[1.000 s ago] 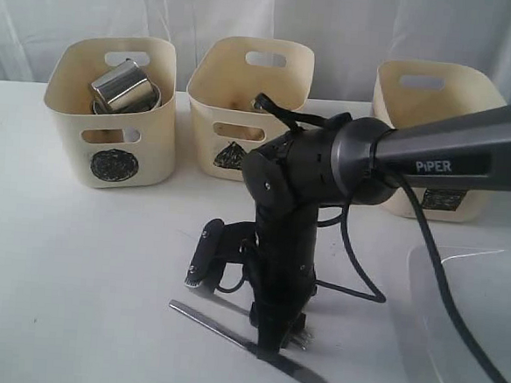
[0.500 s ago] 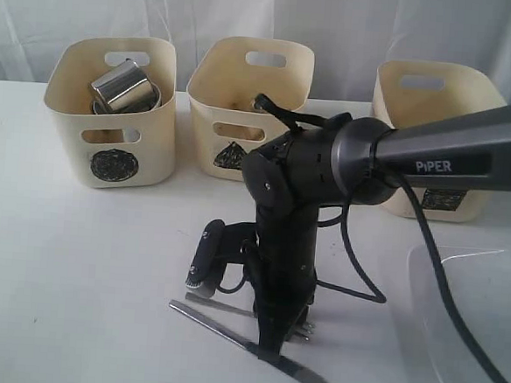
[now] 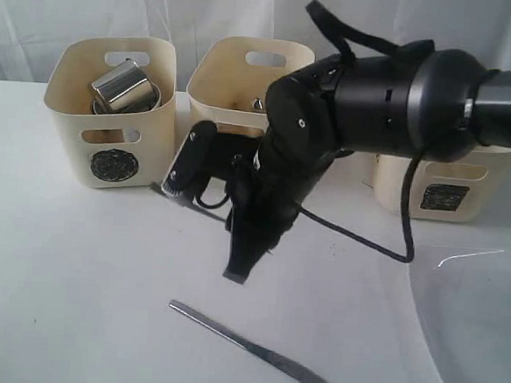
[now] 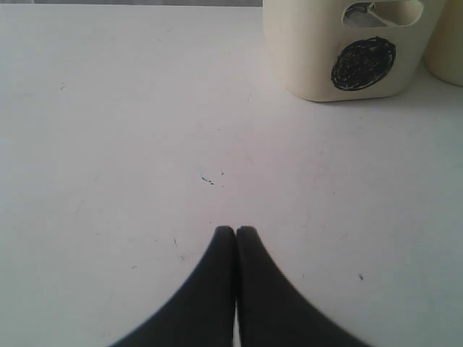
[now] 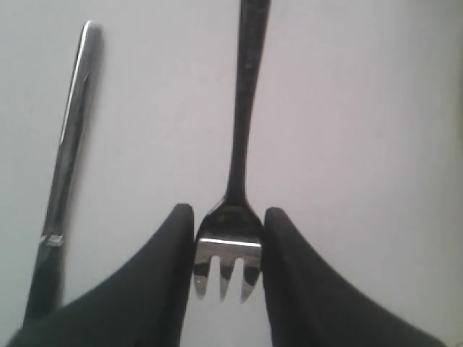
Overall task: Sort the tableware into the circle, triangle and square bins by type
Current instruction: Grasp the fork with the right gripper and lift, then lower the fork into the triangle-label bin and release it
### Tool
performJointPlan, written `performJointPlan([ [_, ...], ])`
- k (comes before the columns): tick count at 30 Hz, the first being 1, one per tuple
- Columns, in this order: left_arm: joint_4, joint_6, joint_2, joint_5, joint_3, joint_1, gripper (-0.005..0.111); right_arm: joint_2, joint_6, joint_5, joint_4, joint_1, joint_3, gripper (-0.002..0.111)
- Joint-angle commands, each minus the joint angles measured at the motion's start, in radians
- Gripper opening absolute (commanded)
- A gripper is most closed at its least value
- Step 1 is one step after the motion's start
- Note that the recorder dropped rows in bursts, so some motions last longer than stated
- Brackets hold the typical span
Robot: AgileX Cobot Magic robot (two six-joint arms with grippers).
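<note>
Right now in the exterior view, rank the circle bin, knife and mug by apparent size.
1. circle bin
2. knife, longer across but thin, and nearer the camera, so unsure
3. mug, partly sunk in the bin

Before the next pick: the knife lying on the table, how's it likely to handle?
The knife looks like thin polished steel, so it is probably stiff but slippery in a grip. It lies flat on the table, so a top-down pinch may skid or push it rather than catch it. Its flat shape makes rolling unlikely.
</note>
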Motion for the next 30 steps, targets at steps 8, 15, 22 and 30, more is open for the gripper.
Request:
performJointPlan([
  [8,-0.002,-0.001,-0.004,-0.002,0.003,-0.007,0.0,-0.085,0.324,-0.883,-0.208,-0.089,-0.003,0.0],
  [15,-0.002,-0.001,-0.004,-0.002,0.003,-0.007,0.0,0.121,0.324,-1.292,0.157,-0.272,-0.014,0.0],
  [22,-0.002,-0.001,-0.004,-0.002,0.003,-0.007,0.0,0.274,0.324,-1.156,0.169,-0.28,-0.158,0.0],
  [30,-0.002,-0.001,-0.004,-0.002,0.003,-0.007,0.0,0.28,0.324,-1.11,0.169,-0.28,-0.197,0.031],
])
